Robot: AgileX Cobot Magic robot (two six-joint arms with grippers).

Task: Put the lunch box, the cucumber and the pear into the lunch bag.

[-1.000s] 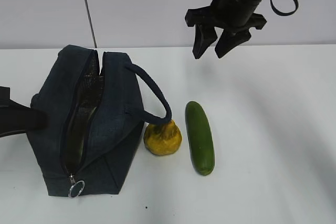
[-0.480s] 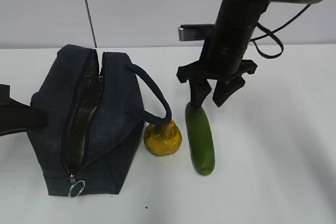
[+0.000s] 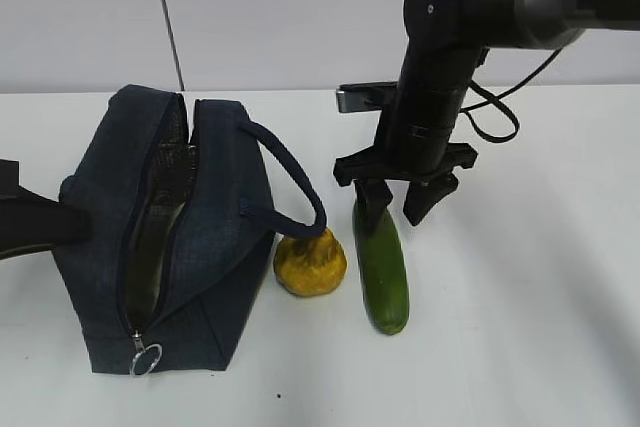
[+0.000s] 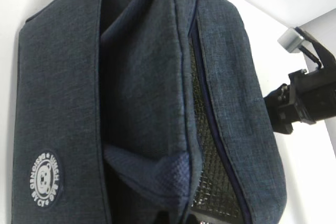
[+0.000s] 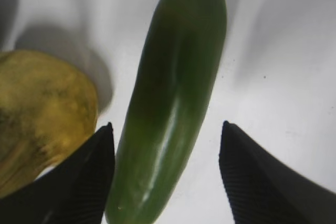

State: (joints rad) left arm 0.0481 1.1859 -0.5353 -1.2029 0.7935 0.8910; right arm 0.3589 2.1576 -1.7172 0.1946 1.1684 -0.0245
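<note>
right gripper spread wide, fingers astride far end of cucumber, no grasp. pear just beside cucumber's left edge, bare table to its right. lunch bag unzipped, w/ left gripper clenched at its left side, grasp unclear.

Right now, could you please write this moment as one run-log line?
right end effector: open, straddling cucumber | left end effector: closed, at bag's left side | cucumber: on table beside pear | bag: unzipped | lunch box: unseen
</note>
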